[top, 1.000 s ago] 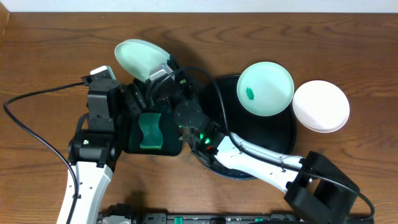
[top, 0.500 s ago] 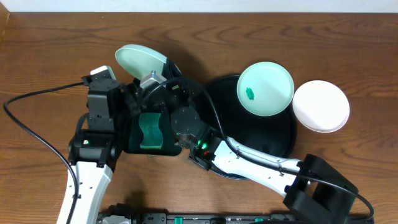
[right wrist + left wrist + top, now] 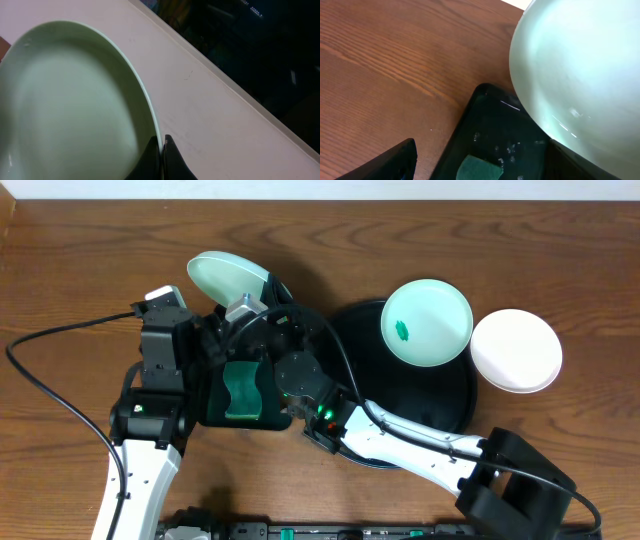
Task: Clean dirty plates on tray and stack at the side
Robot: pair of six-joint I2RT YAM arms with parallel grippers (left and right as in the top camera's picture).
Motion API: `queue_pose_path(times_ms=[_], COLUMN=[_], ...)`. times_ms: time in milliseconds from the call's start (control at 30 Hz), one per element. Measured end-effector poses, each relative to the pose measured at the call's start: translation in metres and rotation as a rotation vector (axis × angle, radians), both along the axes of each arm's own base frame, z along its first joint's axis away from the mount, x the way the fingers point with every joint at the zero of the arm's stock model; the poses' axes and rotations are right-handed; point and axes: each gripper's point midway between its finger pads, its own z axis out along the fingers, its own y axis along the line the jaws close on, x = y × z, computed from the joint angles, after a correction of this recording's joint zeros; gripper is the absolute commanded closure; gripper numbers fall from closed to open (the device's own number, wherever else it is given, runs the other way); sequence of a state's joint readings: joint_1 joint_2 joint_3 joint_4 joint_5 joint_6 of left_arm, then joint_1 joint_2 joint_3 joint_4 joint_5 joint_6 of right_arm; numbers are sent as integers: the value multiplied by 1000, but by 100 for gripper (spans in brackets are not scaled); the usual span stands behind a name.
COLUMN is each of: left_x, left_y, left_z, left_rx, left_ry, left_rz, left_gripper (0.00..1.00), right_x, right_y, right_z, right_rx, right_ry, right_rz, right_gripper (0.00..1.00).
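Broadly, a brown wooden surface (image 3: 80, 260) carries everything, and the round black tray (image 3: 440, 395) sits right of centre on it. 3 plates are in view. 1 smeared mint plate (image 3: 427, 322) lies flat on the far part of the tray, overhanging its rim. A white plate (image 3: 516, 351) rests on the surface just beside the tray's right edge, and whether the 2 touch cannot be told. The tilted mint plate (image 3: 225, 275) is off the tray, raised at the far left, above the far end of a rectangular black tray (image 3: 215, 408). That smaller tray holds a green sponge (image 3: 241, 390). The right pincer (image 3: 161, 150) is pressed together on this tilted plate's rim, pinching it. The left pincer (image 3: 218, 338) stands spread wide beside the same plate, 1 dark finger (image 3: 390, 162) well apart from it. Smallest is the green smear (image 3: 402, 331) on the tray's plate, left of its centre.
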State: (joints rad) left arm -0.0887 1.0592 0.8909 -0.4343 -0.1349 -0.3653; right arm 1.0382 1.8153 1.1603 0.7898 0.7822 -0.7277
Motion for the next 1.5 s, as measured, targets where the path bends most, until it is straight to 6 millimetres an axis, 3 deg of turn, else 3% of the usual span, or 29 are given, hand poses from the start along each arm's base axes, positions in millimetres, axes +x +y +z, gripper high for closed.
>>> queue_pose_path(times_ms=[467, 733, 967, 1500], left_x=[0, 0, 0, 0], left_y=[0, 0, 0, 0], left_z=[0, 0, 0, 0], left_rx=[0, 0, 0, 0], left_ry=[0, 0, 0, 0], left_rz=[0, 0, 0, 0], left_gripper=[18, 18, 18, 18], right_x=[2, 1, -2, -3], right_y=[-1, -10, -16, -19], right_z=[-21, -62, -85, -94], right_rx=[-94, -263, -274, -266], right_ry=[57, 169, 254, 290], right_rz=[-16, -52, -65, -71], right_gripper=[99, 99, 99, 99])
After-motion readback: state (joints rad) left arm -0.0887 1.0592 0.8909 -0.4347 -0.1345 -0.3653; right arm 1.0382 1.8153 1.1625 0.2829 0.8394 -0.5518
